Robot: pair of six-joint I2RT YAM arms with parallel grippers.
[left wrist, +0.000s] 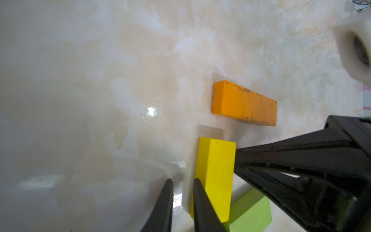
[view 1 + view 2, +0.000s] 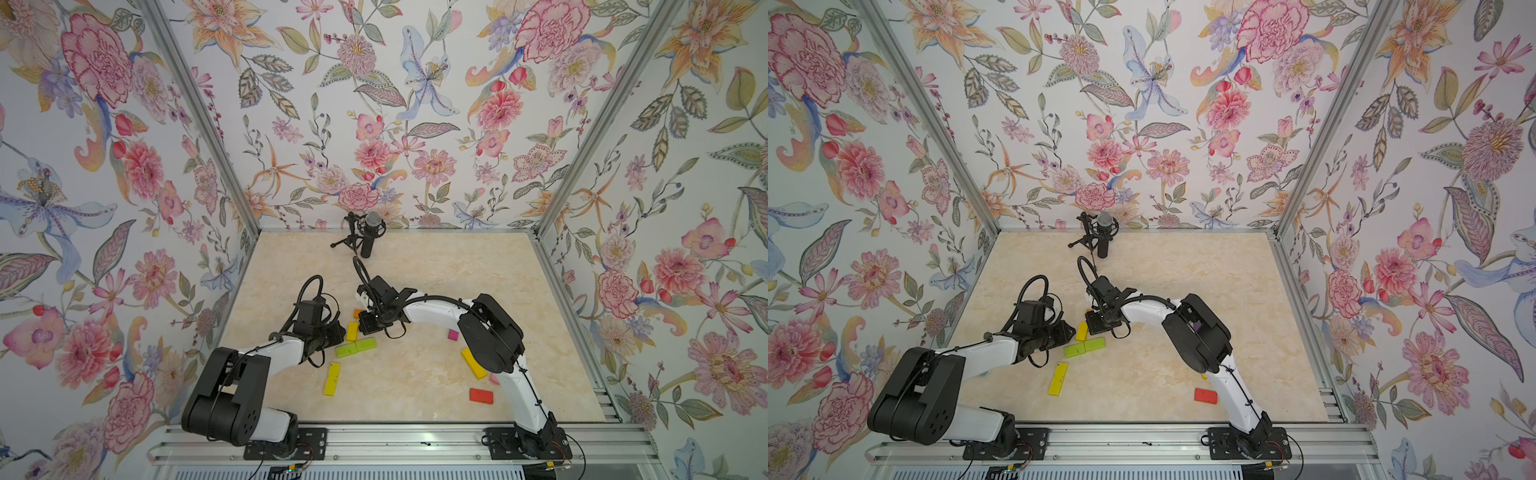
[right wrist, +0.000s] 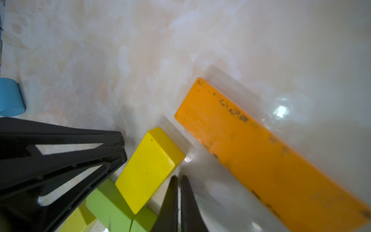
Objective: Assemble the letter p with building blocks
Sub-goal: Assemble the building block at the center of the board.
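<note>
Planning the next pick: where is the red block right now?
In both top views the red block lies flat on the robot's right, near the table's front edge, beside the right arm, just nearer the robot than the long yellow-orange bar.

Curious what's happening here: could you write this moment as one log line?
left gripper: slightly open, empty | right gripper: shut, empty | both flank short yellow block | orange block nearby, apart

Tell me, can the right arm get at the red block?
Probably yes. The red block lies flat, nothing on it, beside that arm's lower link. The right gripper is shut and empty, but the arm must fold far back.
</note>
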